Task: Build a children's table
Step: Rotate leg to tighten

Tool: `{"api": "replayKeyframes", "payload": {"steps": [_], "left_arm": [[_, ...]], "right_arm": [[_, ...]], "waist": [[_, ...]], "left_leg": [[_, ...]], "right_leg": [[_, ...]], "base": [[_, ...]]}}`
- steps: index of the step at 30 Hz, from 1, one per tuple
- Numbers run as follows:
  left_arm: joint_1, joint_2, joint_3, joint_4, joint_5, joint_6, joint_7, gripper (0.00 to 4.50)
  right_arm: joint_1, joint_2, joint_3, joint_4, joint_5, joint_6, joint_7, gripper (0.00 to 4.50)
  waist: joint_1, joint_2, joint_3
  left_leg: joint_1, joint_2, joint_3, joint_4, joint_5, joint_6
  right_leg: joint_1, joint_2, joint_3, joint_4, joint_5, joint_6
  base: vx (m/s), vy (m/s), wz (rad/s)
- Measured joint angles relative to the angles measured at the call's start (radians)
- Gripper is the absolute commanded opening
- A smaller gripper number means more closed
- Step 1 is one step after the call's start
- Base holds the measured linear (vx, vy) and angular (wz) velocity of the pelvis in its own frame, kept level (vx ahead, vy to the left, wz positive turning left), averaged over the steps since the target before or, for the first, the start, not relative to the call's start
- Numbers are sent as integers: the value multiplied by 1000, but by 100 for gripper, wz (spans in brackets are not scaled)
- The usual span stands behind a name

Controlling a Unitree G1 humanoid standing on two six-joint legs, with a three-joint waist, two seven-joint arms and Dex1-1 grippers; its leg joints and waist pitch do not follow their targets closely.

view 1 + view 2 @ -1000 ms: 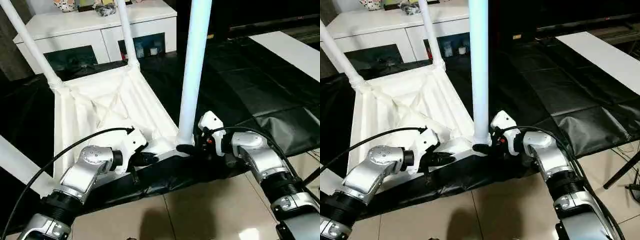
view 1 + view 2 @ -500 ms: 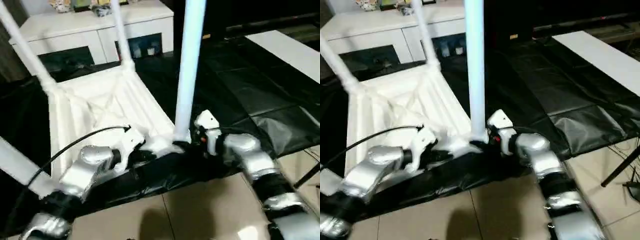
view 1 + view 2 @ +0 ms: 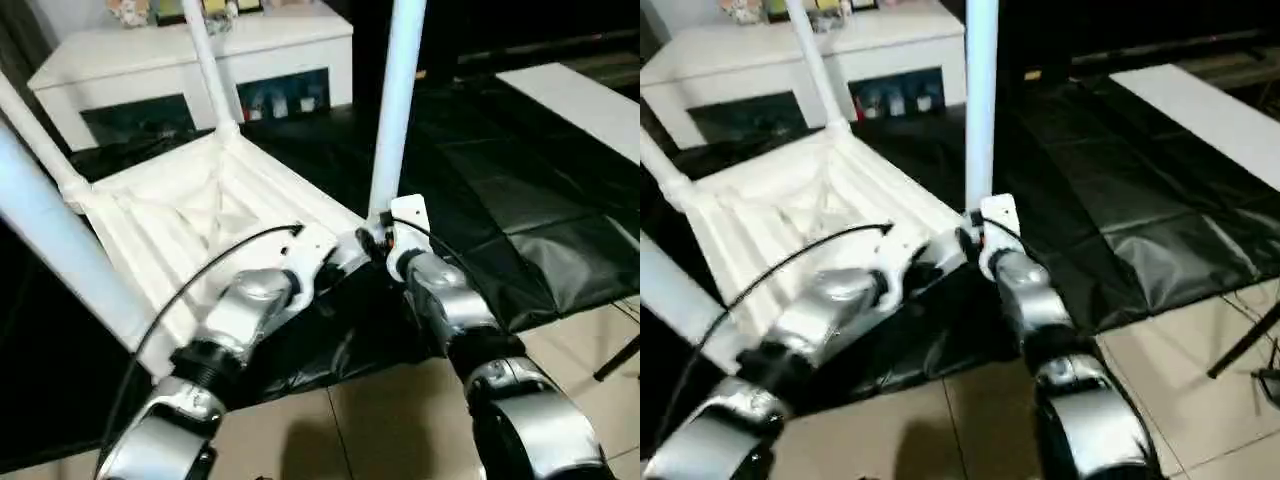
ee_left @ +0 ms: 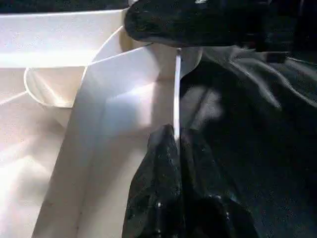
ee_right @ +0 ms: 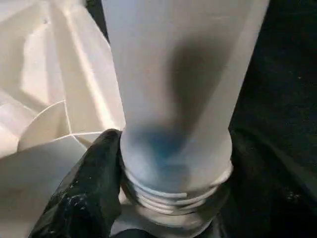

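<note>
Tabletop (image 3: 190,225) lies upside down on the black-covered table (image 3: 520,200), ribbed underside up, its near corner at the table's front edge where both end effectors meet.

Right end effector (image 5: 163,198): closed around the base of the near leg (image 3: 398,110), one black finger (image 5: 91,183) pressed against the threaded collar where the leg enters the corner socket (image 3: 362,240). Leg stands upright, running out of frame at 12 o'clock.

Left end effector (image 4: 176,144): fingers pinched shut on the thin raised rim (image 4: 177,94) of the tabletop, just beside the same socket. Head view puts it at 9 o'clock of the right one, near touching.

Outward:
- Two far legs seated: one (image 3: 205,60) at 12 o'clock of the tabletop, one (image 3: 40,140) at 10 o'clock, both leaning away to the left.
- Fourth leg (image 3: 70,255) crosses the left foreground diagonally; its seating cannot be made out.
- Black cable (image 3: 215,265) arcs over the left forearm.
- White cabinet (image 3: 190,60) with dark glass doors behind, near the far rim.
- Open black cover from 1 to 4 o'clock, with a white panel (image 3: 585,100) at 2 o'clock.
- Tiled floor (image 3: 390,420) below the table's front edge at 6 o'clock.
</note>
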Motion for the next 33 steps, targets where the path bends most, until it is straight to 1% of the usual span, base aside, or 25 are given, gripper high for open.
{"api": "replayKeyframes", "payload": {"steps": [2, 3, 4, 5, 6, 9, 10, 12, 14, 15, 17, 18, 19, 21, 23, 27, 32, 33], "left_arm": [[1, 4, -6, 0, 2, -14, 0, 0], [2, 10, -8, 1, 4, -20, 0, 0], [3, 17, -8, 0, 4, -27, 0, 0], [4, 21, -8, 0, 5, -29, 1, 0], [6, 29, -8, -3, 5, -30, 0, 0], [20, 48, -8, -20, 8, -49, -24, 0], [29, 59, -8, -27, 8, -62, -36, 0], [42, 83, -8, -43, 7, -74, -68, 0], [72, 130, -9, -76, -4, -91, -123, 0], [81, 147, -9, -86, -11, -98, -145, 0], [99, 175, -10, -107, -22, -116, -195, 0], [114, 198, -10, -120, -32, -132, -237, 0], [129, 227, -8, -130, -51, -152, -288, 0], [154, 268, -1, -144, -71, -175, -359, 0], [168, 299, 1, -156, -85, -180, -424, 0], [197, 341, -12, -208, -119, -153, -534, 0], [199, 355, -19, -219, -124, -143, -565, 0], [199, 358, -19, -219, -124, -146, -570, 0]], "right_arm": [[0, 5, -16, 3, 7, -11, 5, 342], [0, 17, -31, 3, 24, -20, 14, 342], [1, 23, -38, 2, 36, -27, 23, 361], [2, 23, -38, 2, 38, -30, 30, 361], [2, 22, -39, 2, 40, -33, 36, 385], [3, 19, -35, 1, 41, -44, 78, 395], [3, 15, -31, 0, 40, -50, 98, 408], [3, -5, -15, -9, 33, -59, 144, 408], [21, -41, 17, -46, 28, -63, 230, 408], [27, -55, 27, -59, 26, -63, 263, 408], [57, -96, 63, -108, 18, -63, 359, 408], [89, -130, 102, -156, 10, -64, 447, 408], [127, -169, 126, -215, 13, -63, 540, 408], [163, -217, 154, -266, 17, -56, 652, 408], [178, -244, 163, -281, 32, -44, 727, 408], [178, -282, 169, -304, 56, -34, 839, 408], [178, -285, 171, -306, 65, -25, 880, 408], [178, -286, 171, -306, 69, -20, 888, 382]], "waist": [[1, 0, 0], [1, 0, 0], [-2, 0, 0], [-2, 0, 0], [-2, 0, 0], [-5, 0, 0], [-6, 0, 0], [-5, 0, 0], [0, 0, 0], [2, 0, 0], [6, 0, 0], [8, 0, 0], [12, 0, 0], [15, -1, 0], [17, -2, 1], [19, -3, 2], [24, -5, 3], [25, -5, 4]], "left_leg": [[0, 0, 0, -2, 0, 0], [0, 0, 0, -4, 0, 0], [-1, 0, 0, -5, 0, 0], [-1, 0, 0, -5, 0, 0], [-1, 0, 0, -5, 0, 0], [-2, 0, 0, -6, 0, 0], [-2, 1, 0, -7, 0, 0], [-2, 2, 0, -9, 0, 0], [-2, 3, 0, -9, 0, 0], [-2, 4, 0, -9, 0, 0], [-4, 4, 0, -9, 0, 0], [-4, 4, 1, -9, 0, 1], [-5, 4, 2, -9, 1, 3], [-5, 4, 3, -9, 1, 6], [-5, 4, 5, -8, 1, 6], [-4, 4, 8, -8, -2, 1], [-4, 4, 10, -7, -2, 1], [-4, 4, 10, -7, -2, 1]], "right_leg": [[0, 0, 0, -3, 0, 0], [0, 0, -1, -5, 0, 0], [0, 0, -1, -6, 1, 0], [-1, 0, -1, -6, 1, -1], [-1, 0, -1, -6, 1, -1], [-3, 0, -2, -5, 2, -1], [-4, 1, -3, -5, 2, -1], [-5, 1, -4, -4, 2, -1], [-5, 1, -6, -4, 2, -1], [-5, 2, -7, -4, 2, 0], [-5, 2, -7, -5, 1, 0], [-5, 1, -7, -7, 0, 0], [-5, 1, -7, -9, 0, 0], [-5, 1, -7, -9, 1, 0], [-5, 1, -5, -9, 1, -1], [-5, 0, -2, -9, 2, -2], [-5, 0, -1, -9, 2, -3], [-6, 0, -1, -9, 2, -3]], "base": [[0, 0, 0], [0, 0, 0], [0, 0, 0], [0, 0, 0], [0, 0, 0], [0, 0, 0], [0, 0, 0], [0, 0, 0], [0, 0, 0], [0, 0, 0], [0, 0, 0], [0, 0, 0], [0, 0, 0], [0, 0, 0], [0, 0, 0], [0, 0, 0], [0, 0, 0], [0, 0, 0]]}}
